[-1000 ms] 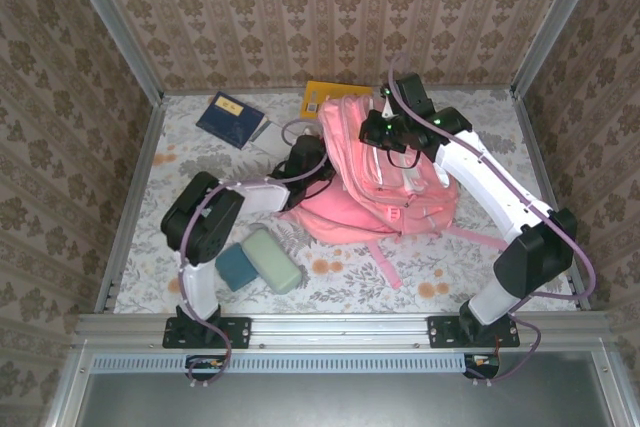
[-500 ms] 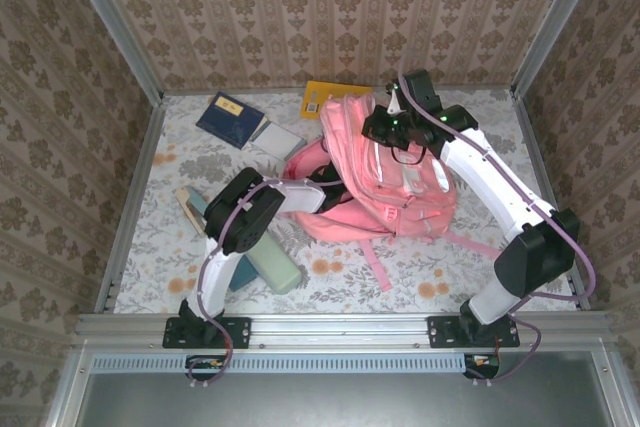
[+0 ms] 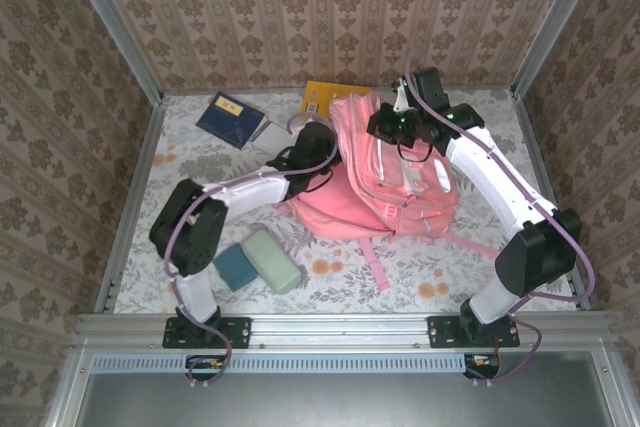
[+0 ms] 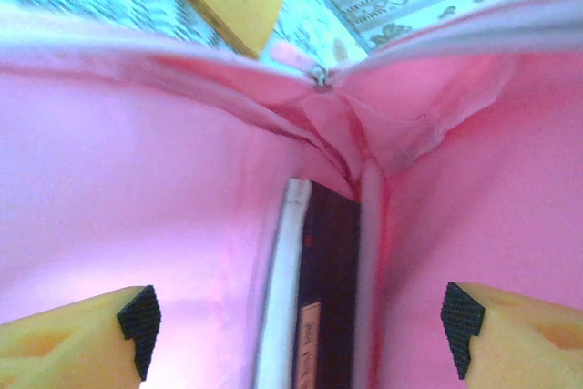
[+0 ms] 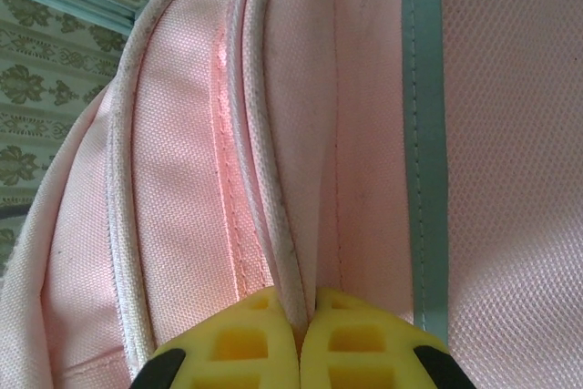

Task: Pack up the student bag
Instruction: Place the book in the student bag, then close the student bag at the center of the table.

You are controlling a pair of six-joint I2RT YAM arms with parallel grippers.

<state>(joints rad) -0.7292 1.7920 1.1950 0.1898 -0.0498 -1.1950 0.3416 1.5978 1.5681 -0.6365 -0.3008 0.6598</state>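
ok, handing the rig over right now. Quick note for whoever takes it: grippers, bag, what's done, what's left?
Left gripper: open, empty, inside the mouth of the student bag.
Right gripper: shut on the bag's piped seam near its top.
Done: a dark book stands inside the bag.
Left: out on the table are a yellow book behind the bag, a blue book, a pale notebook, a green case and a teal block. They probably go in next.

One backpack (image 3: 400, 197); three books: a blue book (image 3: 229, 117), a yellow book (image 3: 322, 95), a dark book (image 4: 328, 298); one white pad (image 3: 272, 137); one green case (image 3: 272, 259); one teal block (image 3: 235, 267).
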